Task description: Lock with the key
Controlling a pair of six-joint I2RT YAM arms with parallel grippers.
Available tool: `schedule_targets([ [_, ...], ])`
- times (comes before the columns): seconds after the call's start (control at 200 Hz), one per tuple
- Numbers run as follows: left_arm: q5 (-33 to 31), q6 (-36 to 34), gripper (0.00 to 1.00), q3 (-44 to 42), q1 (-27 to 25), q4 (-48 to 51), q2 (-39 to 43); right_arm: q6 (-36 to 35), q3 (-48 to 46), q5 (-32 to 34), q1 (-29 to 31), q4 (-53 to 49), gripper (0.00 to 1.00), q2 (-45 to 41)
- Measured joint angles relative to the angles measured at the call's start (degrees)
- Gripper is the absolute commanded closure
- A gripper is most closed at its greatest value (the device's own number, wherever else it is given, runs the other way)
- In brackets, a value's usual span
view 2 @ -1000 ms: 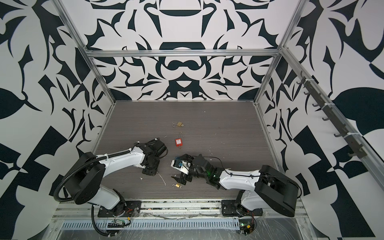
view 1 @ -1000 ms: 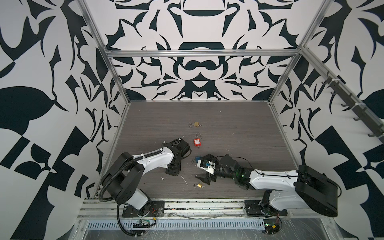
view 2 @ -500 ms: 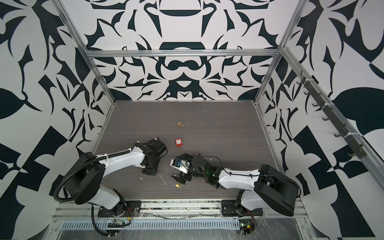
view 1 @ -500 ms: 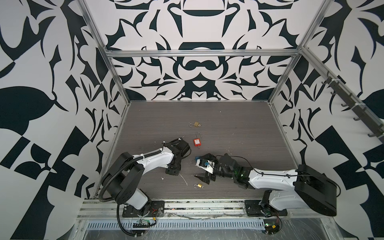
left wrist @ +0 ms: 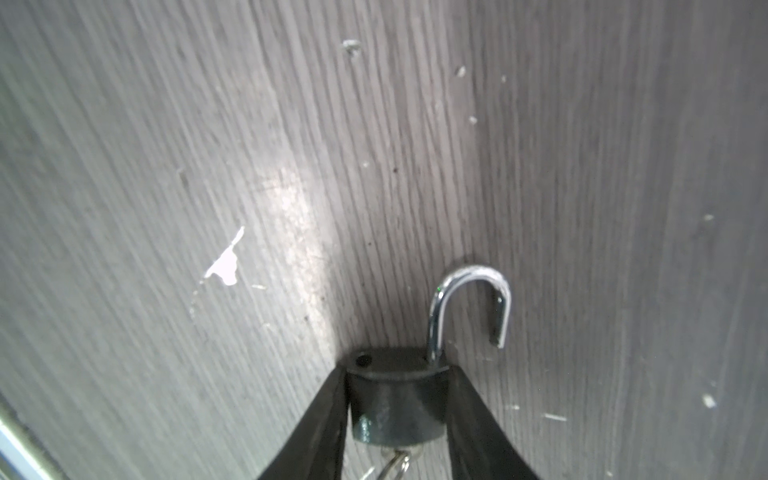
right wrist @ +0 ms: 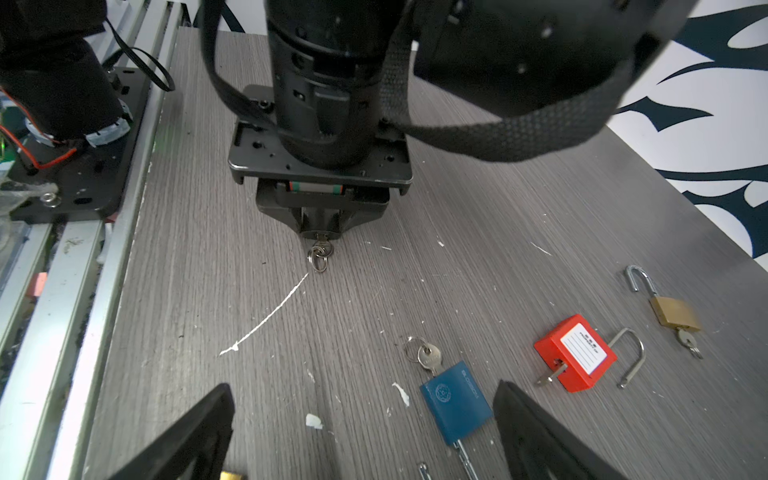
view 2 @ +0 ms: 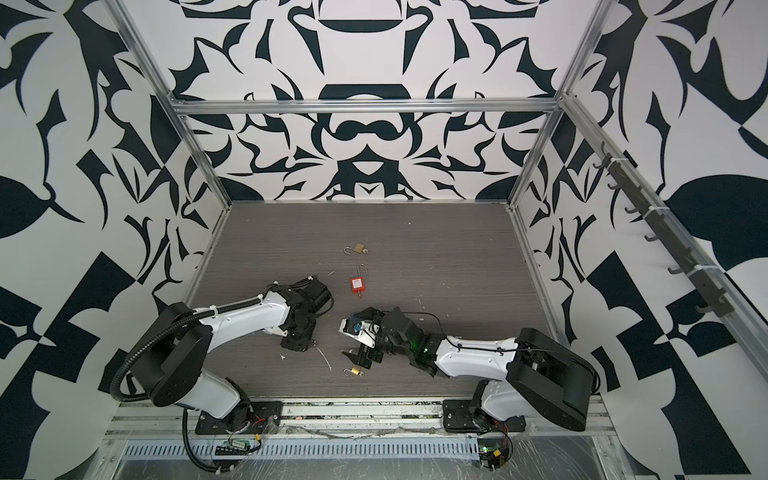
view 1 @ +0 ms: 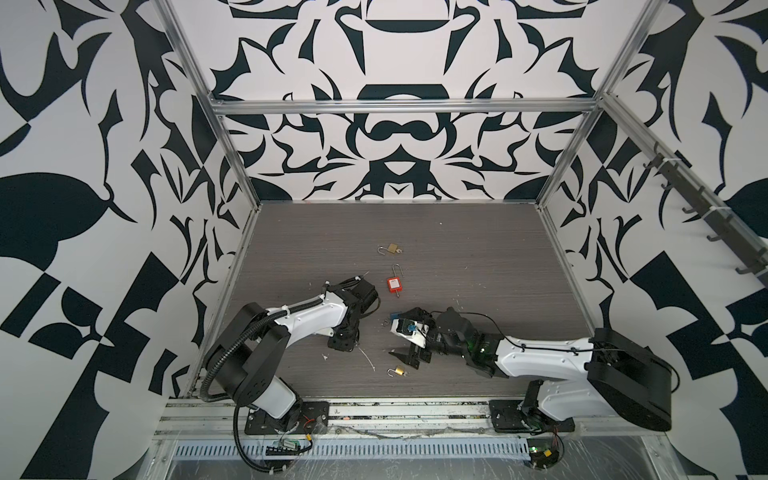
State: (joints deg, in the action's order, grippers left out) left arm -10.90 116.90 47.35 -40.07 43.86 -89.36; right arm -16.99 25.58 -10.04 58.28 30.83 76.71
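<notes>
The left claw (left wrist: 398, 370) grips a dark padlock (left wrist: 397, 411) at the near left of the table (left wrist: 166, 166), shackle (left wrist: 469, 277) open, key (right wrist: 319, 249) in its base; the right claw (right wrist: 363, 388), spread empty, must likely next shut the shackle and turn the key.

White scraps (left wrist: 226, 266) litter the grey tabletop (view 1: 478, 257)
</notes>
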Motion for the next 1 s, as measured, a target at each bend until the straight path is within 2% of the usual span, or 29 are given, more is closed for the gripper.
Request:
schedule_targets([
  [0.24, 0.6, -2.6, 0.71, 1.5, 0.1, 1.4, -1.6, -0.2, 0.5, 0.8, 0.0, -0.4, 0.01, 0.0],
  [0.455, 0.5, -5.8, 0.97, 2.0, 0.2, 1.8, -1.8, -0.1, 0.6, 4.2, 0.0, -0.6, 0.00, -0.5],
  [0.53, 0.1, -9.3, 1.00, 2.3, 0.5, 1.5, -1.9, 0.6, 0.6, 7.6, 0.0, -0.6, 0.00, -1.8],
  [0.665, -0.7, -22.8, 1.00, 5.6, 2.1, -1.8, -2.0, 4.2, 1.9, 16.8, 0.0, -1.7, 0.00, -7.4],
  [0.805, -1.4, -44.1, 1.00, 11.7, 4.4, -7.6, -1.6, 10.1, 5.6, 24.8, -1.7, -4.5, 0.00, -14.8],
  [0.905, -1.5, -60.7, 1.00, 16.7, 5.3, -11.4, -0.4, 16.0, 8.7, 27.3, -5.8, -8.9, 0.00, -19.0],
  [1.0, -0.1, -76.4, 1.00, 19.8, 5.5, -15.2, 1.7, 23.5, 12.3, 27.0, -12.7, -16.0, 0.00, -21.0],
])
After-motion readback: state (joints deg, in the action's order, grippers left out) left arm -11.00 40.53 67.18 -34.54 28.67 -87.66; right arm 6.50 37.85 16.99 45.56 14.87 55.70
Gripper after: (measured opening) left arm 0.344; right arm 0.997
